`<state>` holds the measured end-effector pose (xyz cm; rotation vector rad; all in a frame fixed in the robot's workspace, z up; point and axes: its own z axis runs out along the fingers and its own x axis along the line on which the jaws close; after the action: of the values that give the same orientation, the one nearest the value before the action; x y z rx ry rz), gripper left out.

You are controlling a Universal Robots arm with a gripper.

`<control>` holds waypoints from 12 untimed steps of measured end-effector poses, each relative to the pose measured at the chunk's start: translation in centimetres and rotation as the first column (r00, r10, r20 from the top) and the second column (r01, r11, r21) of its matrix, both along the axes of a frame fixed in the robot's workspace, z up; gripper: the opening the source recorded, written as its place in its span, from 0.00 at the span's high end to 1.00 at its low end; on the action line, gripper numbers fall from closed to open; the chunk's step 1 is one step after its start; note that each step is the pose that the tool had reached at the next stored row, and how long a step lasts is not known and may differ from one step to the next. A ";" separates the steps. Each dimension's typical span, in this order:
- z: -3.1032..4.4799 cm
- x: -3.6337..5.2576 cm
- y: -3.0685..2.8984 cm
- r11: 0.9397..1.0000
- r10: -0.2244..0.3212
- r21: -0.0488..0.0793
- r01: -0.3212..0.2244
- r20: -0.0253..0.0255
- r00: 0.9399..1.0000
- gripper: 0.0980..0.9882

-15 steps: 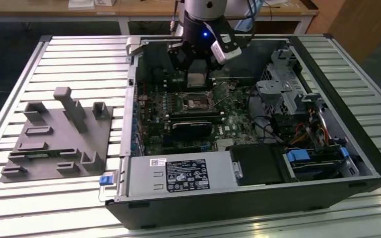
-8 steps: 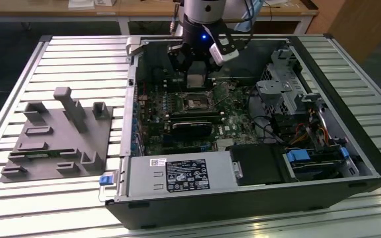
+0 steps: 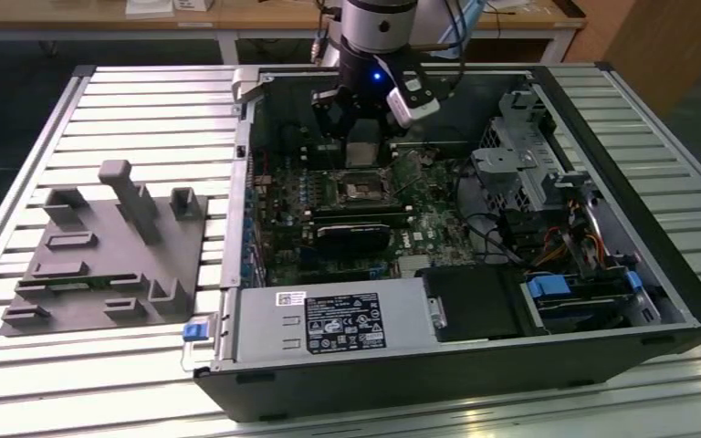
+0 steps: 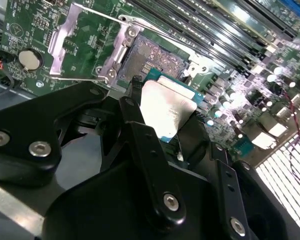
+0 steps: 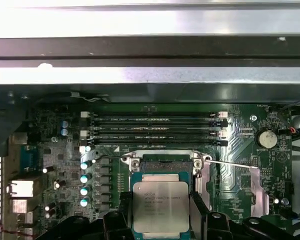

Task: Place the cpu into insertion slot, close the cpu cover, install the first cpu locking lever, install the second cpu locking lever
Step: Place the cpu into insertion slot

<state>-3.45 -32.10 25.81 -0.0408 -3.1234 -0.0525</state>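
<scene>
The claw (image 3: 363, 137) is clamped on the cpu (image 5: 160, 205) by two opposite edges, holding it just above the insertion slot (image 4: 152, 57) and not yet seated. The slot sits in the green board (image 4: 35, 25) inside the computer case (image 3: 448, 383), which stands on the bench (image 3: 143, 100) toward the edge at the exterior view's right. The cpu cover (image 4: 115, 50) lies swung open beside the slot, clear of the path. Done well, I judge, the chip goes down flat and square to the slot's rim — corners matched, no tilt, no pressing; a skewed drop could bend the contacts.
</scene>
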 end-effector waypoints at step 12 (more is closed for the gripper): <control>-1.91 0.67 0.17 1.000 0.000 -0.007 0.000 0.000 1.000 0.50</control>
<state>-2.78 -31.93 23.89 -0.0410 -3.1237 -0.0414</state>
